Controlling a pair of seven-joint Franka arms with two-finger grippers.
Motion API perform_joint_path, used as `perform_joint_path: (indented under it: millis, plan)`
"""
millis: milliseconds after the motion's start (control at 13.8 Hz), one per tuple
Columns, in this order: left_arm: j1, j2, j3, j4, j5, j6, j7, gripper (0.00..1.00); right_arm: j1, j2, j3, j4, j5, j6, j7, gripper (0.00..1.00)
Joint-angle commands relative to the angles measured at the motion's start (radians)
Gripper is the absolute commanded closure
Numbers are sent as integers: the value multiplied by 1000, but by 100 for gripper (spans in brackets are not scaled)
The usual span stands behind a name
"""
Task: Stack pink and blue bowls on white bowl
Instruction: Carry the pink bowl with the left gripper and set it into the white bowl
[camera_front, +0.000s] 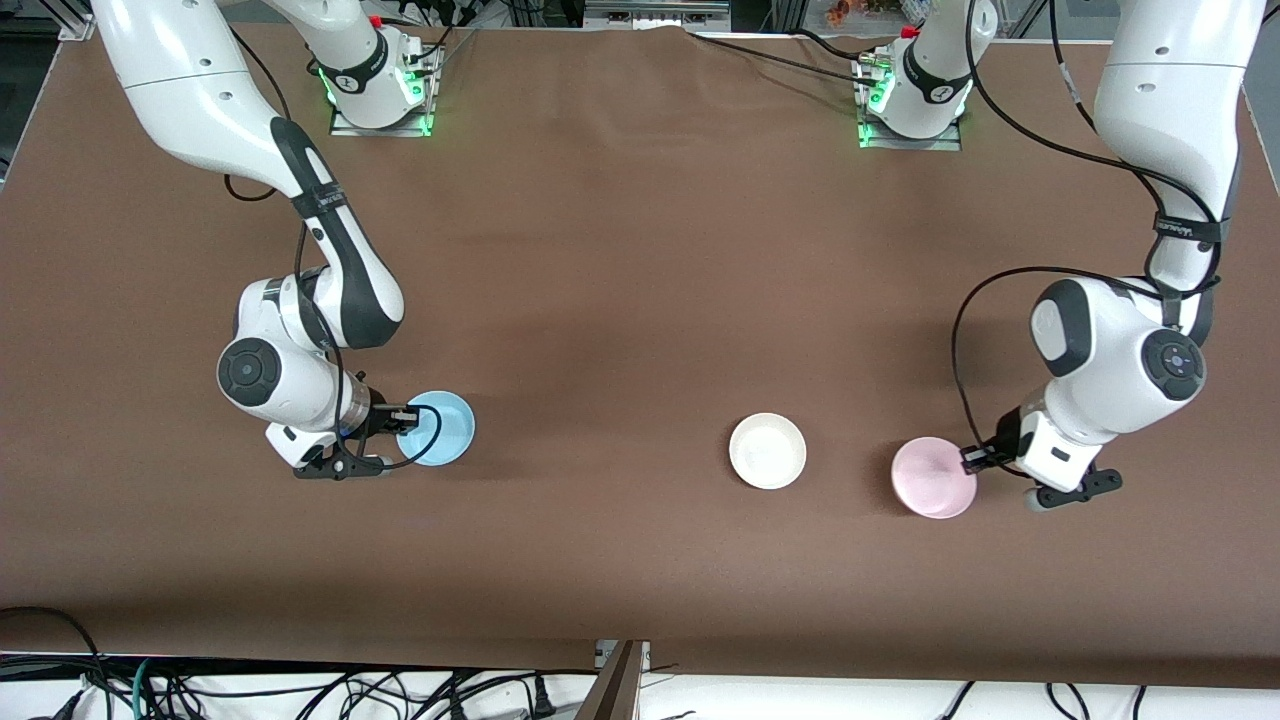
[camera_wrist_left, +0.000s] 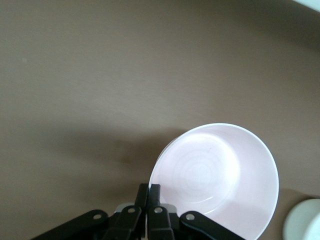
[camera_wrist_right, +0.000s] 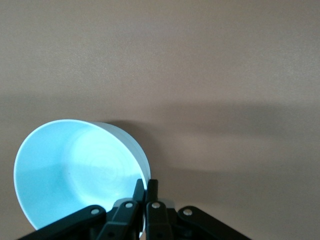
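The left gripper (camera_front: 970, 459) pinches the pink bowl's (camera_front: 933, 478) rim beside the white bowl (camera_front: 767, 451) — the right gripper (camera_front: 403, 413) pinches the blue bowl's (camera_front: 437, 428) rim, well apart from it.

Smooth, faintly glossy pale pink round plastic bowl (camera_front: 933, 478), light blue (camera_front: 437, 428) and white (camera_front: 767, 451) plastic bowls on matt brown table covering (camera_front: 640, 250).

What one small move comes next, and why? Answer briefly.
Probably carry the pink bowl over the white bowl, which sits bare beside it. The left gripper is shut on the pink bowl's rim, and the right gripper is shut on the blue bowl, much farther from the white one.
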Motion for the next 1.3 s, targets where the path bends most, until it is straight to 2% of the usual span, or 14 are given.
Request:
perform_joint_path:
  millis: [0, 362, 507, 1086, 1231]
  plan:
    - [0, -24, -76, -10, 0, -13, -135, 100, 6, 1, -3, 15, 14, -14, -2, 100]
    - [-6, -25, -168, -29, 11, -8, -269, 100, 7, 1, 26, 18, 14, -13, 6, 100]
    - [-43, -24, -171, -29, 14, -3, -323, 100, 7, 1, 49, 22, 17, -13, 9, 100]
    - [-120, -22, -171, -64, 109, 44, -486, 100, 40, 1, 57, 49, 19, -13, 15, 100]
    - [-137, -22, -170, -84, 109, 75, -501, 100, 43, 1, 67, 55, 54, -13, 35, 100]
